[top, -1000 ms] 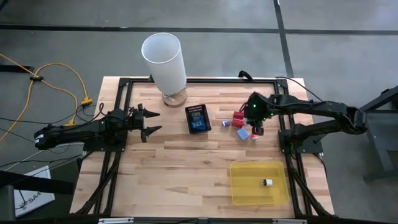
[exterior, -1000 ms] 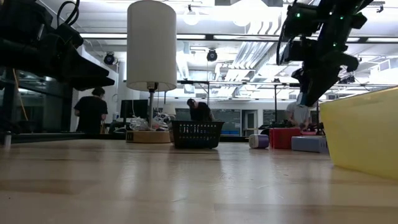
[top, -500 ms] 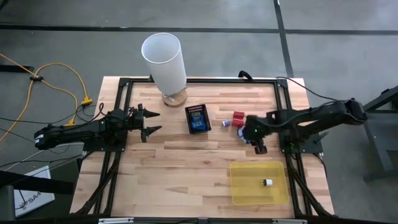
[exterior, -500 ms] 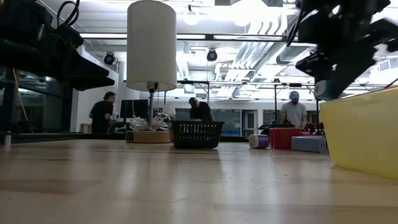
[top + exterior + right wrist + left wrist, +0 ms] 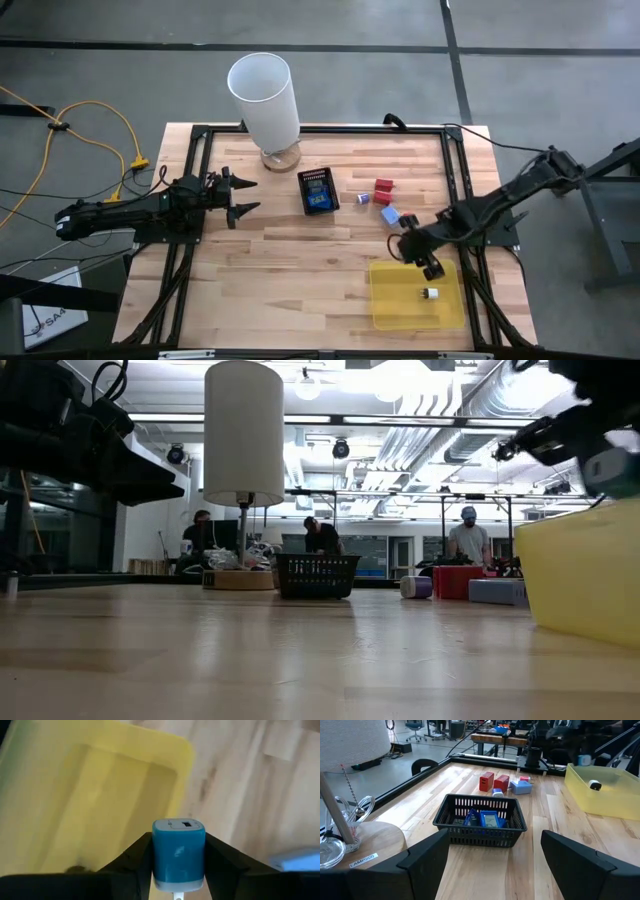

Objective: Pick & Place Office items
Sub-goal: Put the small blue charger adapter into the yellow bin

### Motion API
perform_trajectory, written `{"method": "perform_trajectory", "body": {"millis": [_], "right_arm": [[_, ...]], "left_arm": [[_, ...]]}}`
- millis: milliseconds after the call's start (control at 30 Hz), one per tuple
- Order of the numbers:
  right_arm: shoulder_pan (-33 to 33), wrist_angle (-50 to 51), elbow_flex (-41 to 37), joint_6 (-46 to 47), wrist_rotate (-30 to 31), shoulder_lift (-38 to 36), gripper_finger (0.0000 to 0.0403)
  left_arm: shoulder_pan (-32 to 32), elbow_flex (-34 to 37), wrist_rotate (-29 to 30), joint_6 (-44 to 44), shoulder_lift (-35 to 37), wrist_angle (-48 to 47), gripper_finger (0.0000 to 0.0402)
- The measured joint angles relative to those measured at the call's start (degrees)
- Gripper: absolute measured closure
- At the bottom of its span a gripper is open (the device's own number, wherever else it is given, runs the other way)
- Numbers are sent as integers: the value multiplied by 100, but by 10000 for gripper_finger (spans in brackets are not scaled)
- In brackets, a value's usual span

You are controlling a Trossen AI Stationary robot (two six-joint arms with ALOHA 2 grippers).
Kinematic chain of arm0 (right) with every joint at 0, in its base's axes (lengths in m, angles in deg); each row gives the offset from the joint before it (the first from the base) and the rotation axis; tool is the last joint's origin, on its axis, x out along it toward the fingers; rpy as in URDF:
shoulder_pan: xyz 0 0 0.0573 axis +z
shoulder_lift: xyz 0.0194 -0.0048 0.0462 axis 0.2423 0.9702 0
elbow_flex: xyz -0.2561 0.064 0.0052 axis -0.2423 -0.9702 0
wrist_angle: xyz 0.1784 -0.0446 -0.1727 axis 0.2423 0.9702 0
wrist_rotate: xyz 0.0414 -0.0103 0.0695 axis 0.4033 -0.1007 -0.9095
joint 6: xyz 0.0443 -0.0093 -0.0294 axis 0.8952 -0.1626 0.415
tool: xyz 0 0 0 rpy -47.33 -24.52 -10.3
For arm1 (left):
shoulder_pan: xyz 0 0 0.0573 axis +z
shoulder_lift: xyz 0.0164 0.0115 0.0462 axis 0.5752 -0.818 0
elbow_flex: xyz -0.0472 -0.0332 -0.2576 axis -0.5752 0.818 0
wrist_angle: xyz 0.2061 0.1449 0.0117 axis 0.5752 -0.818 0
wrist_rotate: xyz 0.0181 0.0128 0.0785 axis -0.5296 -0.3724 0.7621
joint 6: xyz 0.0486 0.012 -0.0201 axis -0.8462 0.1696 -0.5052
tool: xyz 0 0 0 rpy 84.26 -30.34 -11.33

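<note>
From overhead, the right gripper [image 5: 432,266] hides its load; its wrist camera shows the teal block [image 5: 178,852] pinched between both fingers, standing upright on its long axis, over the yellow tray's [image 5: 385,300] back edge. The left gripper [image 5: 243,198] waits wide open near the table's [image 5: 300,280] left edge.
</note>
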Motion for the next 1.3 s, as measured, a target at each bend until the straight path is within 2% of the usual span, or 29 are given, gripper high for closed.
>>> {"method": "perform_trajectory", "body": {"millis": [333, 533, 667, 1300], "right_arm": [[1039, -206, 0, 678, 236, 0, 270], [1450, -420, 0, 884, 298, 0, 270], [1666, -423, 0, 953, 586, 167, 270], [1776, -611, 0, 948, 541, 1764, 270]], "left_arm": [[-2, 0, 0, 0, -1, 1, 94], [0, 0, -1, 0, 1, -1, 94], [-1, 0, -1, 0, 0, 0, 94], [-1, 0, -2, 0, 1, -1, 94]]}}
